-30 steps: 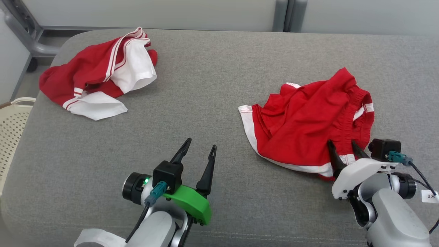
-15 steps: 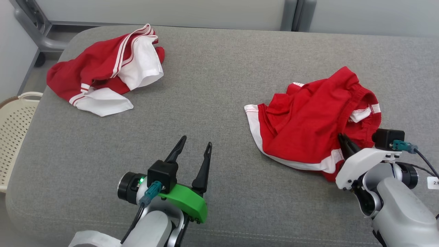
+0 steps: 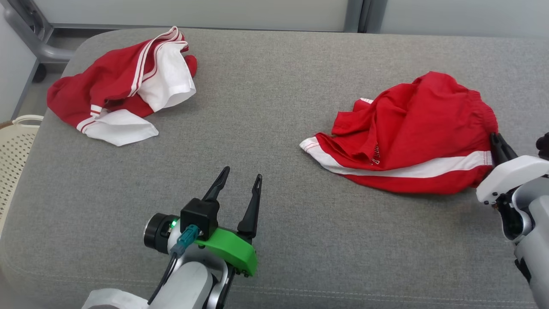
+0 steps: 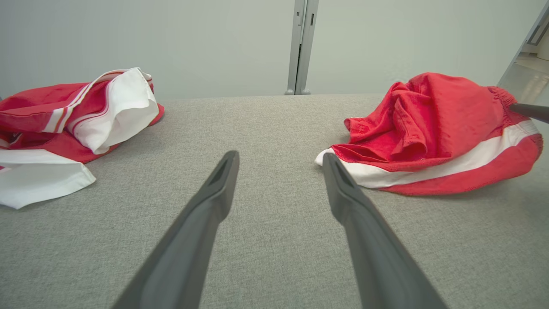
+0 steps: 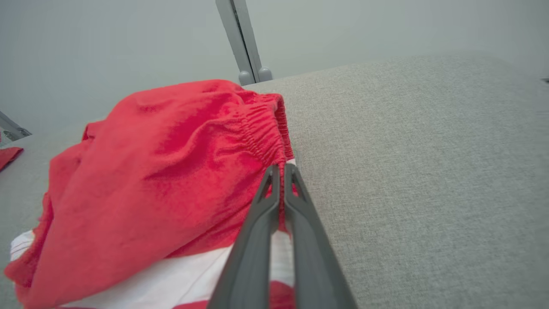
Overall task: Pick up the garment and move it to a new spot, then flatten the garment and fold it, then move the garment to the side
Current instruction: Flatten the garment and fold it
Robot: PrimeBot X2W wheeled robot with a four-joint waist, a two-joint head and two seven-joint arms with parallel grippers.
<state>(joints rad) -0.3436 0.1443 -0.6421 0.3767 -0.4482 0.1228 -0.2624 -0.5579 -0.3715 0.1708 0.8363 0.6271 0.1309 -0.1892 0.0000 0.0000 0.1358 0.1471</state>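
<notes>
The red shorts (image 3: 411, 128) lie on the right half of the grey cushion (image 3: 266, 107), about midway between its near and far edges. They are soft, matte knit, rumpled into deep folds on the far side and smoother along the near side. A white stripe (image 3: 411, 171) runs along that near side as one clean band. There is a bit of pale lettering on the red near the middle, too small for me to read. The long axis runs left to right. The white-edged leg hem points left and tapers flat onto the cushion. The gathered elastic waistband (image 5: 261, 128) sits at the right end, puckered in tight ridges.

My right claw (image 5: 281, 174) has its two long dark fingers pressed together on the cloth at that right end, right on the waistband's edge, pinching a fold of red with the white stripe beneath it. The pinched end seems to ride slightly above the cushion, with a shadow under it.

My left claw (image 3: 241, 174) hovers low over bare cushion near the front, well to the left of the shorts. Its fingers are spread and hold nothing.

The cushion is a coarse grey weave with rounded corners. At its far left a second red-and-white garment (image 3: 124, 90) lies crumpled, well apart from the shorts. A cream perforated basket (image 3: 17, 150) stands past the left edge.
</notes>
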